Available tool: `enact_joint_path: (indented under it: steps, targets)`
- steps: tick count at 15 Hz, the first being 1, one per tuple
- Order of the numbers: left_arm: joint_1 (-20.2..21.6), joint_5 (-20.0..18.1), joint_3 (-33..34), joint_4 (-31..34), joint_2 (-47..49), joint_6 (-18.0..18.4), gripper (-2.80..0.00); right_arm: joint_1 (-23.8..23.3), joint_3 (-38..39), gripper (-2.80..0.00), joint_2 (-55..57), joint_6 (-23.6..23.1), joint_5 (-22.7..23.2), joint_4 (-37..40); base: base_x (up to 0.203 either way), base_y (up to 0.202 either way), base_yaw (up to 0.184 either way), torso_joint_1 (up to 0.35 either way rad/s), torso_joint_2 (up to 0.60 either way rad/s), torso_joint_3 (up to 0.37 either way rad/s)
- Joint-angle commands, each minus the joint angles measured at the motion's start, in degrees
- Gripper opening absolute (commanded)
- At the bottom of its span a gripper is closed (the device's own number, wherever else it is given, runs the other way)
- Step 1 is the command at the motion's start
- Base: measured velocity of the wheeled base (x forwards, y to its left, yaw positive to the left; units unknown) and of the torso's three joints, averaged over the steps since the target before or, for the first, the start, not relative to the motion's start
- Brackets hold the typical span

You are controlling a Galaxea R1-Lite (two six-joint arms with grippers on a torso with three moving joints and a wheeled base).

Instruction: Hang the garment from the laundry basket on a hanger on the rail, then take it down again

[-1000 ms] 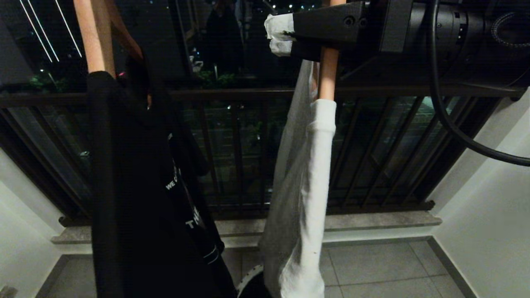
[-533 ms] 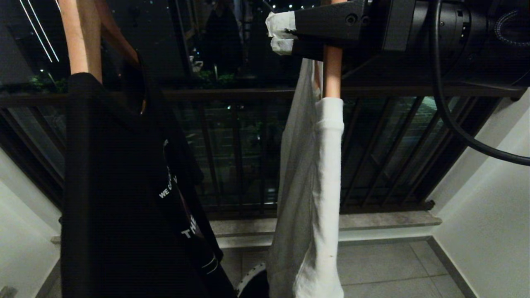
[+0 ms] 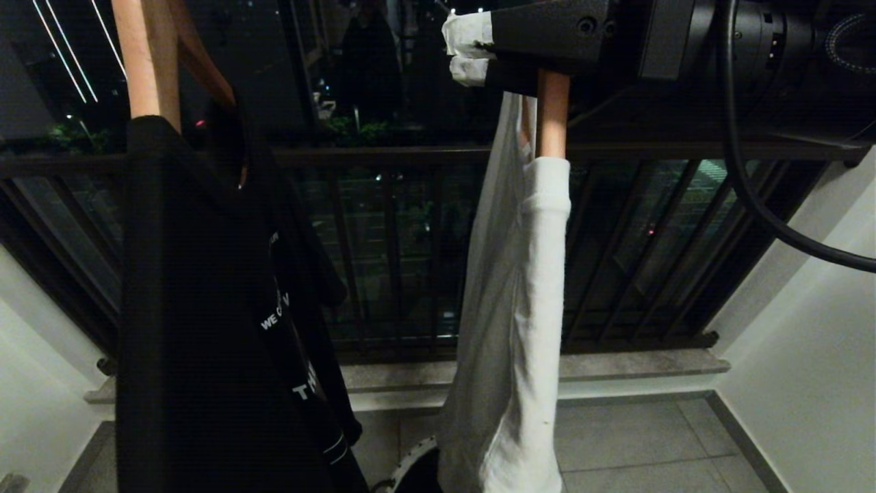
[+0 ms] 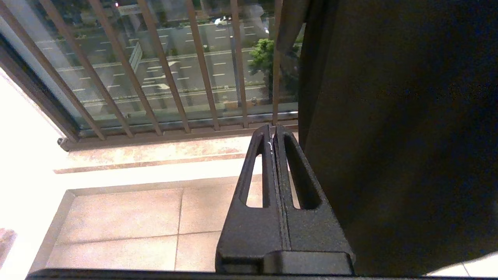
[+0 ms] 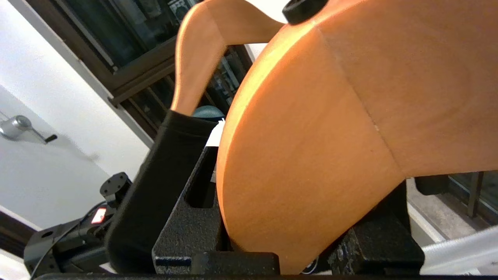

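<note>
My right gripper (image 3: 469, 51), fingertips wrapped in white, reaches in from the upper right and is shut on a wooden hanger (image 3: 551, 113). A white and grey garment (image 3: 520, 308) hangs from that hanger down to the floor. In the right wrist view the hanger (image 5: 311, 155) fills the space between the black fingers (image 5: 183, 225). The rail is out of view above. Only a pale curved edge of the laundry basket (image 3: 410, 462) shows on the floor behind the garment. My left gripper (image 4: 273, 130) is parked low, shut and empty.
A second wooden hanger (image 3: 147, 61) at the left carries a black printed shirt (image 3: 205, 308), which hangs right beside my left gripper (image 4: 389, 136). A dark balcony railing (image 3: 397, 260) with a stone ledge (image 3: 616, 366) runs behind. White walls close both sides over the tiled floor (image 3: 629, 438).
The held hanger and white garment have swung a little to the right. The black shirt swayed left and partly back. My right gripper has barely moved.
</note>
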Motion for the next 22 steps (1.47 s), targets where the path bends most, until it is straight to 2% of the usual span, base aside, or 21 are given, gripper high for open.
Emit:
enact_joint_path:
  steps: [1,22]
  targets:
    - [0.02,0.0,0.18,-0.02,-0.04,0.0,-2.8,0.03,0.0,-2.8,-0.21,0.1,0.28,-0.11,0.0,0.0,0.0,0.0,0.0,0.0]
    - [0.02,0.0,0.18,-0.02,-0.04,0.0,-2.8,0.03,-0.33,-2.8,-0.55,0.19,0.46,-2.57,0.0,0.0,0.0,0.0,0.0,0.0]
